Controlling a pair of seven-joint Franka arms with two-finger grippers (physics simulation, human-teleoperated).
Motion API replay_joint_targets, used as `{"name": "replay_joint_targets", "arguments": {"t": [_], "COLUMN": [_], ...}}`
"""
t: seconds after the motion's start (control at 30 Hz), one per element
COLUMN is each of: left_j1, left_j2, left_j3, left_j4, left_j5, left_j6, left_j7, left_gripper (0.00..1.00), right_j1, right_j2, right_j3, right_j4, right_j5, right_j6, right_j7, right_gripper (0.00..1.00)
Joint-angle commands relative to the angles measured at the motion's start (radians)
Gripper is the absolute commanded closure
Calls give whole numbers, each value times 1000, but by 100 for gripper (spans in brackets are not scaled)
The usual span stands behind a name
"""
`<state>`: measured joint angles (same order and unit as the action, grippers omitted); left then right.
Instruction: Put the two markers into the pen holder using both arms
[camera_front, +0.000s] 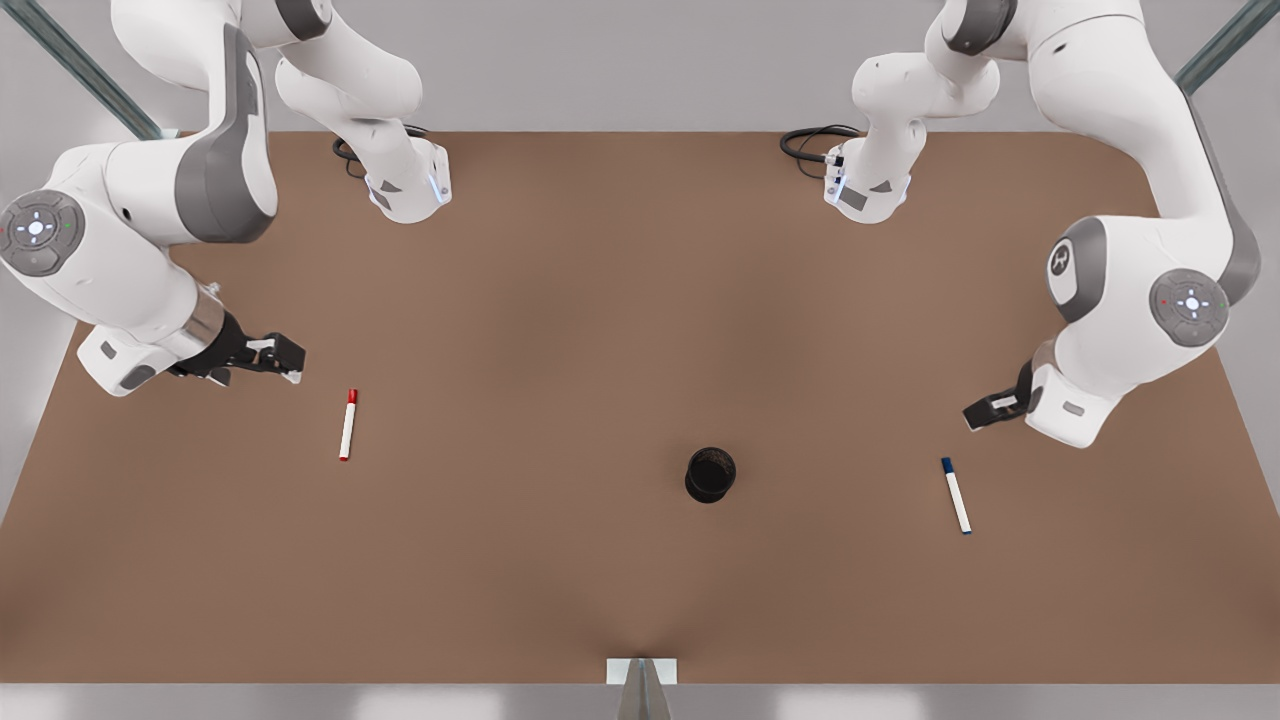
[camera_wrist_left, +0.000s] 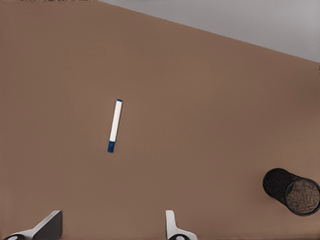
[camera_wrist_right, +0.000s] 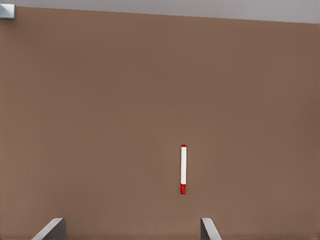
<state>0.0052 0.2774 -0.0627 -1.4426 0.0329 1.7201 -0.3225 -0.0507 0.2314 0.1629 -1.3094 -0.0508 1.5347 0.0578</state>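
Note:
The red-capped marker (camera_front: 348, 424) lies flat on the brown table toward the front view's left, and also appears in the right wrist view (camera_wrist_right: 183, 169). My right gripper (camera_front: 288, 362) hovers just behind and to the left of it, open (camera_wrist_right: 130, 232), holding nothing. The blue-capped marker (camera_front: 956, 495) lies toward the front view's right (camera_wrist_left: 115, 125). My left gripper (camera_front: 978, 412) hangs a little behind it, open (camera_wrist_left: 110, 232) and empty. The black pen holder (camera_front: 710, 474) stands upright between the two markers, nearer the blue one (camera_wrist_left: 292, 191).
Both arm bases (camera_front: 408, 180) (camera_front: 866, 185) sit at the table's back edge with black cables beside them. A small white bracket (camera_front: 641, 670) is fixed at the middle of the front edge. The brown table (camera_front: 560, 330) spreads open between the markers and the holder.

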Motion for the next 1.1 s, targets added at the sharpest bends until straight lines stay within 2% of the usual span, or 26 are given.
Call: {"name": "replay_joint_targets", "arguments": {"t": [0.0, 0.13, 0.17, 0.27, 0.33, 0.37, 0.43, 0.47, 0.5, 0.53, 0.57, 0.67, 0.8, 0.97, 1.07], "left_j1": [2, 68, 88, 119, 147, 148, 156, 157, 157, 157, 156, 154, 148, 145, 141], "left_j2": [9, 157, 181, 223, 282, 301, 348, 378, 394, 404, 408, 444, 485, 514, 531], "left_j3": [0, 4, 4, 8, 8, 9, 23, 24, 24, 24, 24, 24, 24, 24, 24], "left_j4": [1, -27, -77, -174, -211, -211, -213, -211, -209, -209, -206, -194, -153, -116, -85], "left_j5": [7, -63, -74, -74, -71, -70, -70, -70, -70, -70, -70, -68, -65, -62, -62], "left_j6": [12, 268, 375, 556, 682, 688, 723, 756, 762, 762, 762, 783, 785, 783, 783], "left_j7": [321, 298, 298, 298, 304, 306, 304, 306, 303, 301, 301, 300, 301, 303, 301], "left_gripper": [0, 0, 0, 0, 0, 0, 0, 2, 8, 24, 33, 35, 35, 40, 41], "right_j1": [0, -1, -1, -3, -6, -8, -8, -11, -23, -35, -41, -66, -106, -141, -149], "right_j2": [2, 11, 31, 164, 184, 187, 193, 184, 186, 195, 201, 210, 275, 367, 376], "right_j3": [-2, -2, -2, -2, -2, -2, -2, -2, -2, -2, -2, -2, -2, -3, -2], "right_j4": [1, -2, -7, -11, -94, -105, -234, -280, -310, -356, -424, -495, -492, -487, -496], "right_j5": [0, 3, 5, -44, -49, -47, -47, -47, -47, -47, -44, -44, -46, -46, -47], "right_j6": [2, 12, 38, 168, 283, 289, 427, 438, 467, 539, 640, 722, 780, 860, 866], "right_j7": [13, 14, 13, 8, 11, 13, 16, 16, 16, 14, 16, 16, 2, -16, -24], "right_gripper": [0, 0, 0, 0, 0, 0, 0, 0, 0, 0, 0, 0, 0, 0, 1]}}
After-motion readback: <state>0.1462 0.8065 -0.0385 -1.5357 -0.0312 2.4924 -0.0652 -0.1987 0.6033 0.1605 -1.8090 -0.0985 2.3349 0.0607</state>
